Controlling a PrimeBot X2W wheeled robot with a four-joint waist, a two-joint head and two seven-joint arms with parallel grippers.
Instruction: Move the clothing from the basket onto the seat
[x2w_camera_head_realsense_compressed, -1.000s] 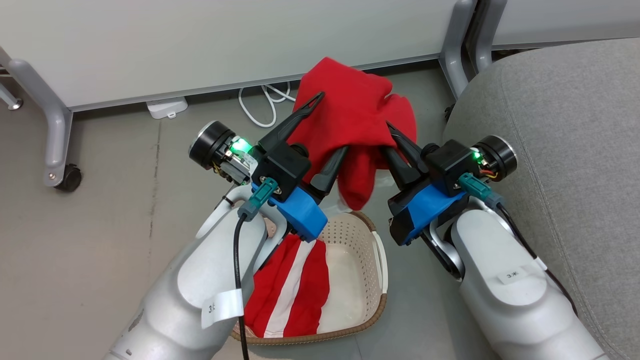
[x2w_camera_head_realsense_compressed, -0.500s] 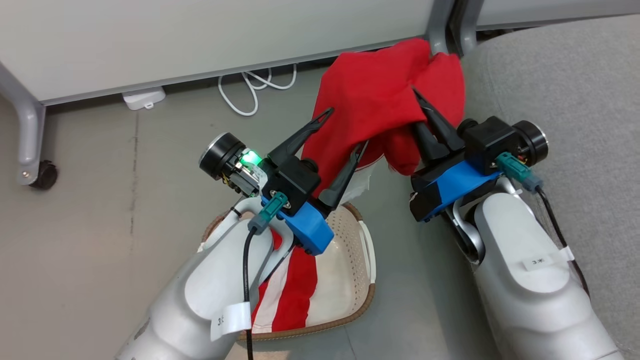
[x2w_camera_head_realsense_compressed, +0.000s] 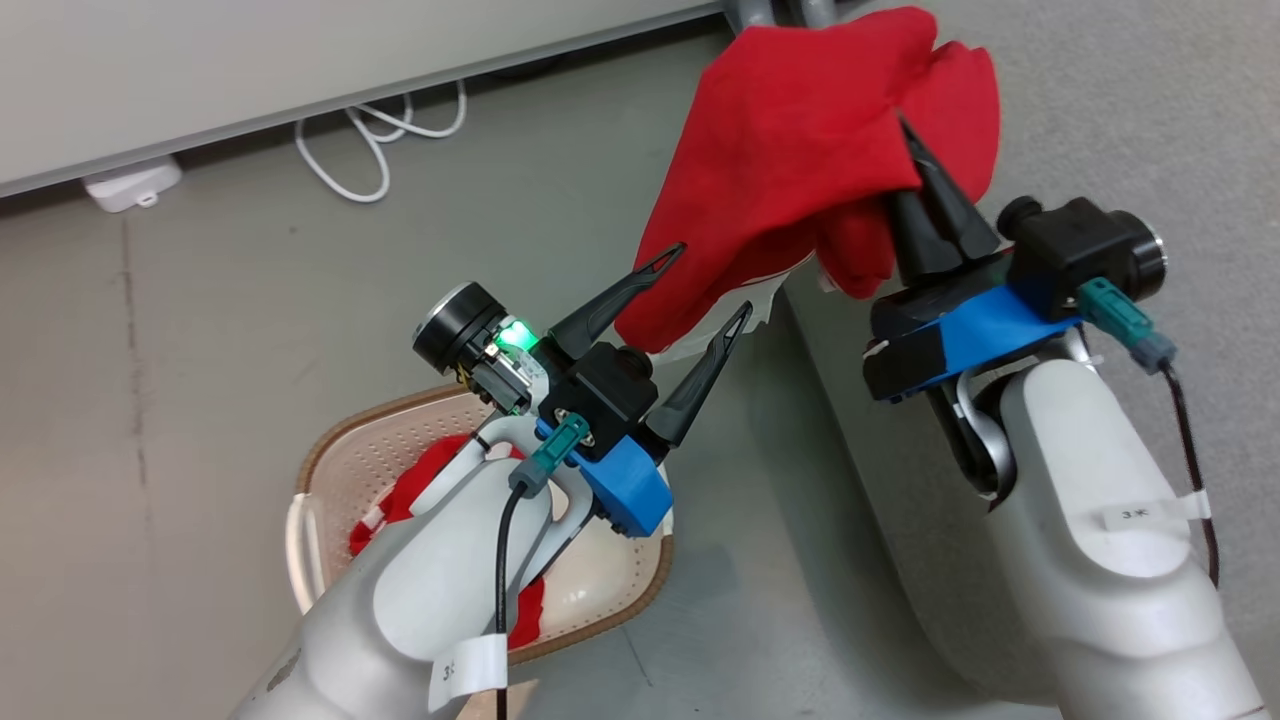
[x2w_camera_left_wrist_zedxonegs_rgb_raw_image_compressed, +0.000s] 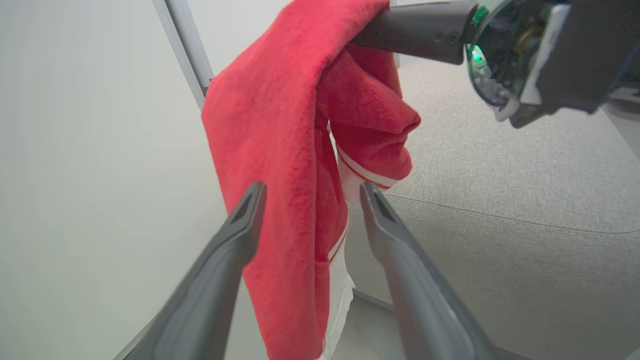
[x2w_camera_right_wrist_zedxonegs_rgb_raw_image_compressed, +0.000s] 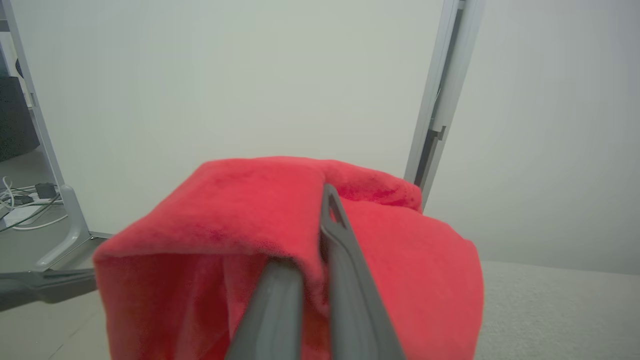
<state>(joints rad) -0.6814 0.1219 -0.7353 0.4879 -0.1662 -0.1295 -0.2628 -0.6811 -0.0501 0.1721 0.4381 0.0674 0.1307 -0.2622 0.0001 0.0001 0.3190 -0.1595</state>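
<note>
My right gripper (x2w_camera_head_realsense_compressed: 908, 140) is shut on a red garment (x2w_camera_head_realsense_compressed: 800, 150) and holds it in the air over the front edge of the grey seat (x2w_camera_head_realsense_compressed: 1120, 110). The cloth drapes over that gripper (x2w_camera_right_wrist_zedxonegs_rgb_raw_image_compressed: 320, 215), hiding one fingertip. A bit of white trim shows on the garment (x2w_camera_left_wrist_zedxonegs_rgb_raw_image_compressed: 280, 150). Its lower end hangs between the fingers of my left gripper (x2w_camera_head_realsense_compressed: 705, 285), which is open (x2w_camera_left_wrist_zedxonegs_rgb_raw_image_compressed: 311, 189) and not pinching it. Below, the cream basket (x2w_camera_head_realsense_compressed: 335, 450) stands on the floor with the red and white striped garment (x2w_camera_head_realsense_compressed: 405, 495) inside, mostly hidden by my left arm.
A white cable (x2w_camera_head_realsense_compressed: 370, 150) and a white adapter (x2w_camera_head_realsense_compressed: 130, 185) lie on the grey floor by a pale wall panel (x2w_camera_head_realsense_compressed: 250, 50). A grey frame post (x2w_camera_right_wrist_zedxonegs_rgb_raw_image_compressed: 440, 100) rises beside the seat (x2w_camera_right_wrist_zedxonegs_rgb_raw_image_compressed: 560, 310). The seat cushion (x2w_camera_left_wrist_zedxonegs_rgb_raw_image_compressed: 500, 175) spreads wide to the right.
The head camera has turned right. My right gripper has carried the red garment up and right to the seat's edge. The left gripper stays open, now holding nothing, the cloth's end just hanging between its fingers.
</note>
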